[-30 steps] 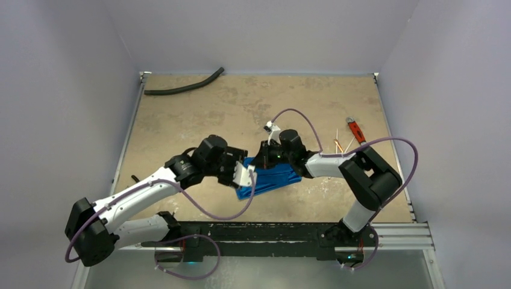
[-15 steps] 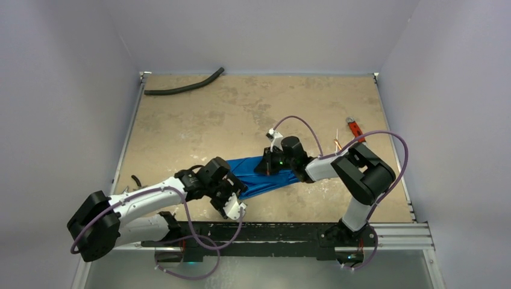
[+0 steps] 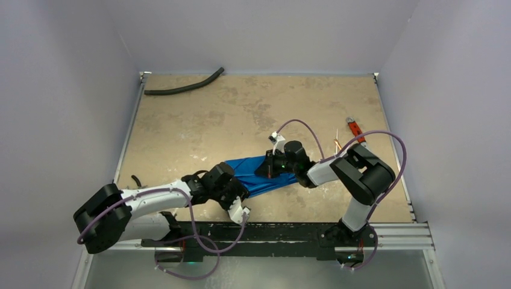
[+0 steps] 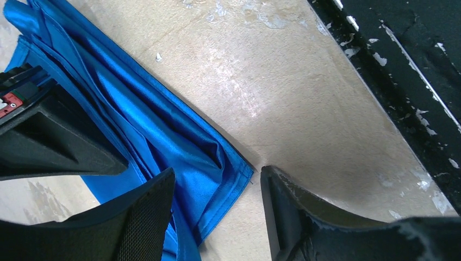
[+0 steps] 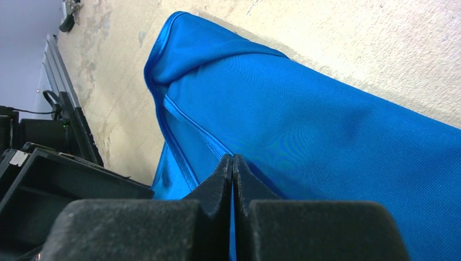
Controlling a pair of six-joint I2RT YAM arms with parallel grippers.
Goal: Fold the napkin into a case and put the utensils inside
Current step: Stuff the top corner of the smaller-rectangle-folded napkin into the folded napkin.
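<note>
Underneath everything, a tan, blotched table (image 3: 199, 120), edged on the near side by a scuffed black rail (image 3: 271, 232). Reaching in from that rail, the left arm (image 3: 150, 198) stretched low along the near-left and the right arm (image 3: 361, 174) doubled back from the near-right, both wrists meeting around the middle. Between them, a little nearer than the table's centre, the napkin (image 3: 248, 168): bright blue, shiny, drawn out into a loose pleated strip lying on the surface, not yet folded into a case. Along the far-left edge, a black curved hose (image 3: 184, 88), well apart from all else. Around the napkin's middle, the right gripper (image 5: 232, 159), jaws pressed tight together with a thin fold of the blue cloth pinched at the tips. At the napkin's near corner, the left gripper (image 4: 217, 174), fingers (image 4: 141, 223) spread apart, one above the pleats, the other above bare table, the hemmed corner lying in the gap, nothing clamped. At the far-right, beside the right arm's elbow, a red-handled wrench (image 3: 355, 130). Just left of it, the utensils (image 3: 337, 141), thin copper-toned sticks partly hidden behind the arm, well apart from the napkin.
</note>
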